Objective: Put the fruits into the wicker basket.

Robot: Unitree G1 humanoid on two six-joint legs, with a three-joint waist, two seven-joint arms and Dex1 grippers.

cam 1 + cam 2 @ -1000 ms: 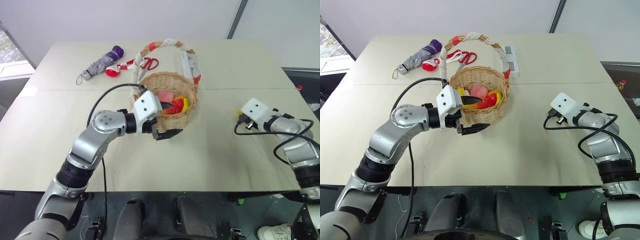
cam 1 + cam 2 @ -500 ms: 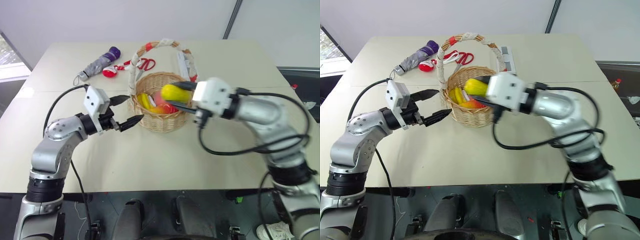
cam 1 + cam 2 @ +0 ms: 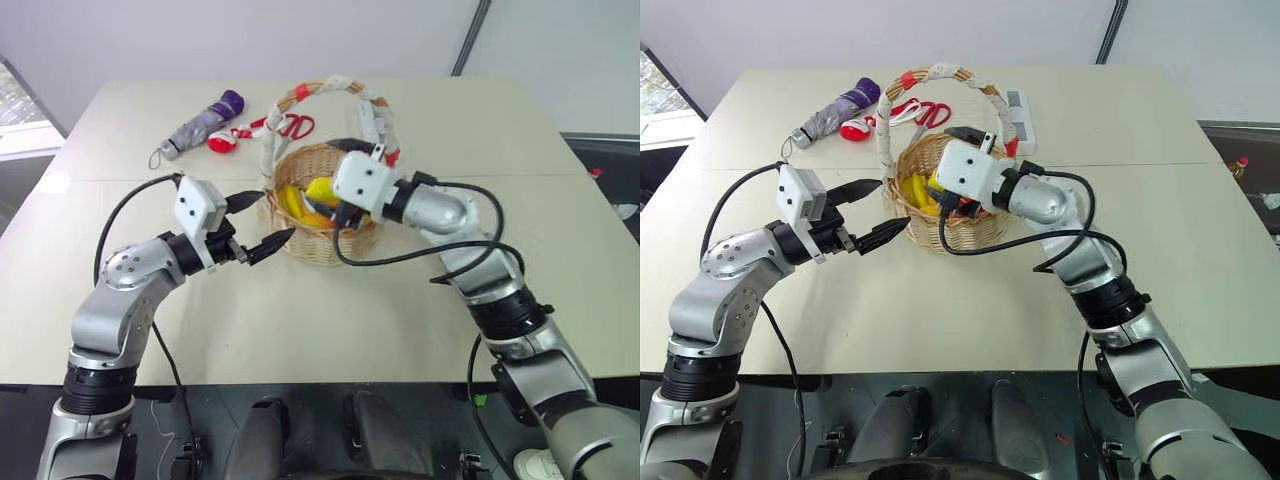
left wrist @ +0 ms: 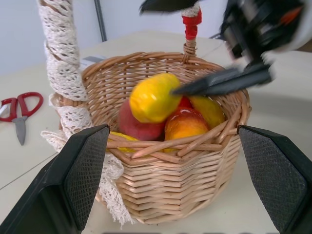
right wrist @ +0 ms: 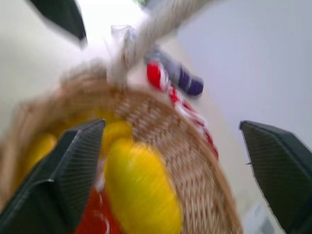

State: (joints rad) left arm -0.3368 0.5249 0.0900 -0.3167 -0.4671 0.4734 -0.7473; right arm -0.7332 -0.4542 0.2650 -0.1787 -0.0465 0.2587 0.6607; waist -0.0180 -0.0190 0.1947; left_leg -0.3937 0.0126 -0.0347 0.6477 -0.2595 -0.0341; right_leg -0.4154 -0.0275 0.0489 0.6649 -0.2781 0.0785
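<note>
The wicker basket [image 3: 305, 243] stands mid-table, its cloth-wrapped handle [image 3: 330, 86] arching over it. Inside lie a pink peach [image 4: 138, 127], a red-to-yellow mango [image 4: 187, 123] and other yellow fruit. A yellow lemon [image 4: 153, 97] sits on top of the pile, below my right gripper [image 4: 161, 48]. That gripper reaches in over the rim from the right, open, with one finger high and the other [image 4: 224, 80] close beside the lemon. My left gripper [image 3: 277, 214] is open and empty just outside the basket's left wall.
Behind the basket lie a grey-purple folded umbrella [image 3: 205, 125], red-handled scissors [image 3: 292, 127] and a white power strip [image 3: 368, 120]. Black cables hang from both wrists.
My right arm swung from the table's right side to over the basket carrying the lemon, then opened. My left gripper drew back leftward from the basket's front wall.
</note>
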